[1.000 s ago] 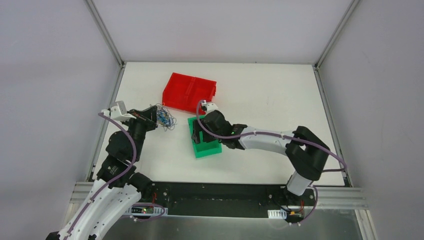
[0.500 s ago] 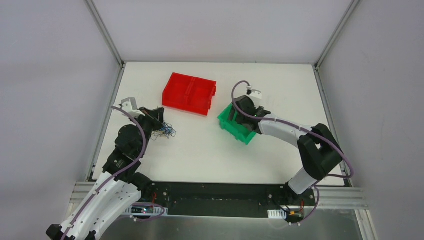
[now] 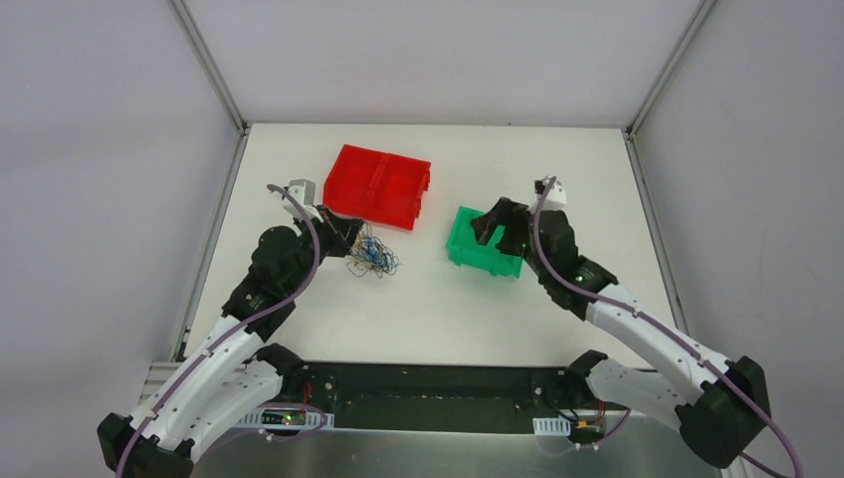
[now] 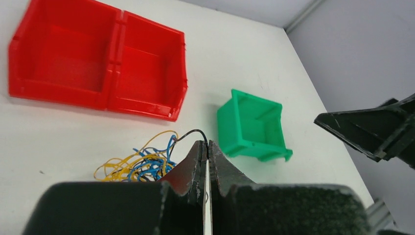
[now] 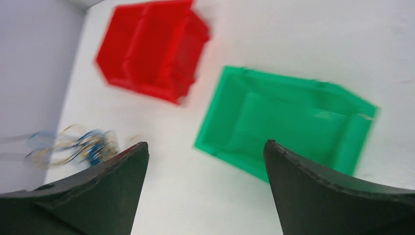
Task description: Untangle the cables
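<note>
The cables [image 3: 374, 257] are a small tangle of thin yellow, blue and dark wires hanging from my left gripper in front of the red bin. My left gripper [image 3: 352, 239] is at the tangle's left edge. In the left wrist view it [image 4: 206, 146] is shut on one dark cable [image 4: 193, 133] that arches out of the tangle [image 4: 137, 164]. My right gripper [image 3: 501, 229] hovers over the green bin [image 3: 480, 249], and its jaws [image 5: 205, 147] stand wide apart with nothing between them. The tangle [image 5: 83, 147] shows blurred at the left of the right wrist view.
A red double bin [image 3: 378, 184] stands at the back centre, close to the tangle, and shows in both wrist views [image 4: 93, 63] [image 5: 151, 49]. The green bin [image 4: 252, 125] [image 5: 288, 127] sits right of the middle. Grey walls enclose the table.
My left gripper carried the tangle rightward, towards the red bin. My right arm pushed the green bin to the right, and its jaws opened wider.
</note>
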### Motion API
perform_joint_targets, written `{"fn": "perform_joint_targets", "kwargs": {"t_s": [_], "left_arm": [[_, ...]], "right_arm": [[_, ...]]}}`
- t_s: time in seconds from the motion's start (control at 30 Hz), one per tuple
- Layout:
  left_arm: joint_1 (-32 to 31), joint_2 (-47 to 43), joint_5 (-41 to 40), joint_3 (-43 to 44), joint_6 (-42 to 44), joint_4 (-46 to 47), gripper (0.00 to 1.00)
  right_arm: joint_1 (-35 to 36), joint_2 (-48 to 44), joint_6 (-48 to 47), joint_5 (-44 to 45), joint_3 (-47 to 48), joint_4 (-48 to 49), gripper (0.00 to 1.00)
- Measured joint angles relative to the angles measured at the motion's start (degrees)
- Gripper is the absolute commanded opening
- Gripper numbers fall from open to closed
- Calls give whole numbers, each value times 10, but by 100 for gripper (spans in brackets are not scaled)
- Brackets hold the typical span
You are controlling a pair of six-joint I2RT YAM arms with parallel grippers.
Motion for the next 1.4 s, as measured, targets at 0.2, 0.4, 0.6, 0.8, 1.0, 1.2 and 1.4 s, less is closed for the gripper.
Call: {"fn": "perform_joint_targets", "kwargs": {"t_s": [0.2, 0.4, 0.6, 0.8, 1.0, 1.2, 1.4], "left_arm": [[0, 30, 61, 7, 7, 2, 0], [0, 24, 73, 7, 10, 8, 0], [0, 19, 73, 7, 11, 11, 0], [0, 21, 76, 7, 11, 11, 0], [0, 46, 116, 16, 12, 14, 0], [0, 77, 184, 25, 11, 39, 0], [0, 126, 283, 39, 6, 81, 0]], "right_arm": [[62, 18, -34, -202, -25, 95, 89], [149, 194, -61, -259, 32, 93, 89], [153, 305, -66, -230, 125, 19, 89], [52, 334, -57, -208, 148, -14, 89], [-20, 315, -45, -185, 121, -4, 85], [12, 212, -50, -270, 30, 73, 84], [65, 102, -78, -324, -33, 163, 82]]}}
